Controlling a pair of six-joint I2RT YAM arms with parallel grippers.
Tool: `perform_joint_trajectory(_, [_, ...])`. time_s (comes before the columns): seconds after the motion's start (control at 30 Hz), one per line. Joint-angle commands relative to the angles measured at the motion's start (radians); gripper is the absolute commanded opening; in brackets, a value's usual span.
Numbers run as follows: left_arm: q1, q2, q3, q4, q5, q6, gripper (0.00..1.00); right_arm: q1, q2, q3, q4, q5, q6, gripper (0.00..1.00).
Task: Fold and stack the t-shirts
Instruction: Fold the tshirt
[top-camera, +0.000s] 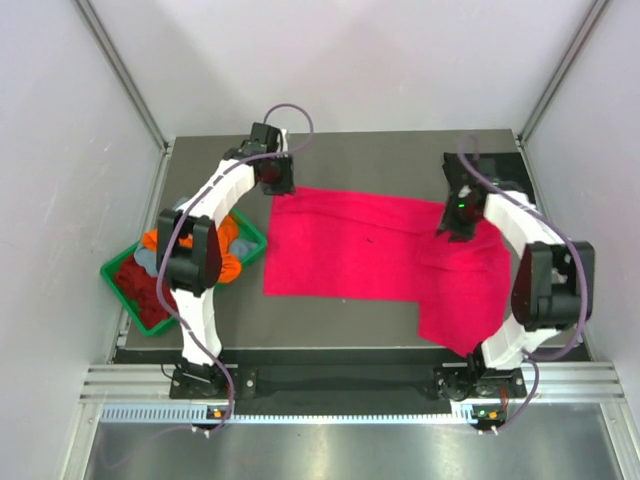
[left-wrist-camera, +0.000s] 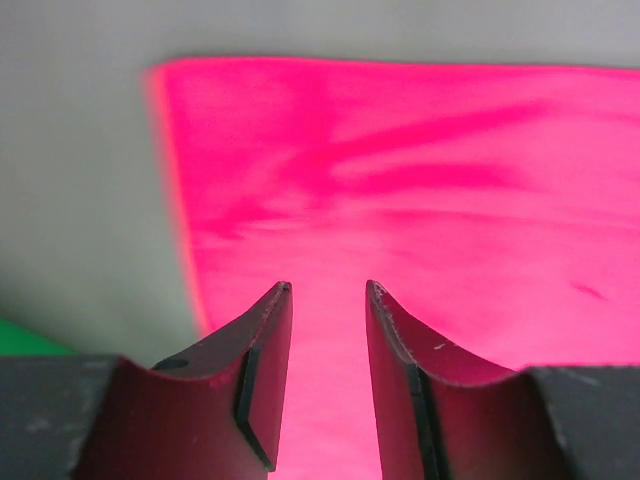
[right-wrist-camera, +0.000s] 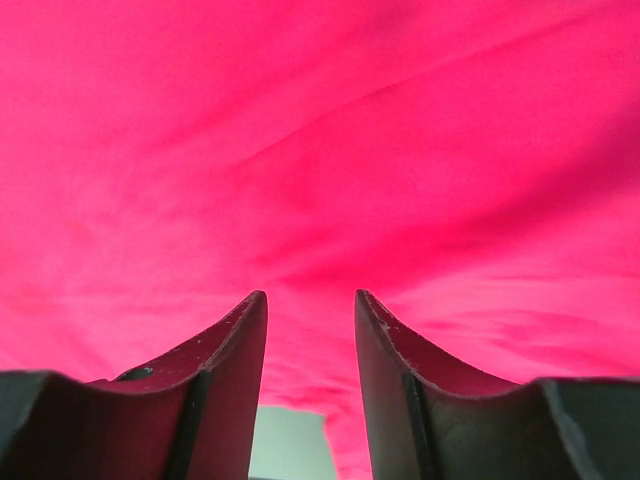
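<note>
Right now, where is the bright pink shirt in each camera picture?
Top external: pink shirt spread across middle and right of the table.
Left wrist: fills centre and right, beyond the left gripper.
Right wrist: fills almost everything.
Shared landmark: the shirt's left edge against grey table, top and left wrist.

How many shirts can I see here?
4: a pink shirt spread on the table; orange, dark red and grey in the tray at left. The left arm covers part of it, so more may be hidden.

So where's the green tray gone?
In the top view, the green tray sits at the table's left edge, partly under the left arm, left of the spread pink t-shirt.
</note>
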Motion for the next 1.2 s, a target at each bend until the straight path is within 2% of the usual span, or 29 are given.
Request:
perform_joint_trajectory(0.0, [-0.092,-0.152,-0.09,0.12,0.151,-0.05,0.41,-0.18,-0.104,-0.002,-0.028,0.029,-0.017,0.41])
perform_joint_trajectory(0.2, [-0.277,-0.16,-0.155,0.259,0.3,-0.156,0.39,-0.36,-0.115,-0.064,-0.001,0.013,-0.044,0.39])
perform_joint_trajectory(0.27, [-0.314,-0.152,-0.178,0.331,0.325,-0.211,0.39,-0.392,-0.101,-0.094,0.028,-0.002,-0.038,0.38])
perform_joint_trajectory(0.3, [-0.346,-0.147,-0.209,0.417,0.337,-0.233,0.39,-0.42,-0.095,-0.099,0.035,-0.007,-0.035,0.38])
perform_joint_trajectory(0.43, [-0.417,-0.086,-0.24,0.563,0.376,-0.326,0.39,-0.452,-0.064,-0.119,0.068,-0.031,-0.049,0.38])
perform_joint_trajectory(0.63, [-0.474,0.015,-0.237,0.703,0.367,-0.366,0.38,-0.461,-0.089,-0.186,0.095,0.0,-0.058,0.34])
perform_joint_trajectory(0.87, [-0.503,0.107,-0.209,0.761,0.376,-0.405,0.38,-0.466,-0.064,-0.217,0.13,-0.019,-0.061,0.33])
perform_joint_trajectory(1.17, [-0.538,0.166,-0.178,0.749,0.353,-0.401,0.38,-0.468,-0.037,-0.237,0.176,-0.017,-0.063,0.32])
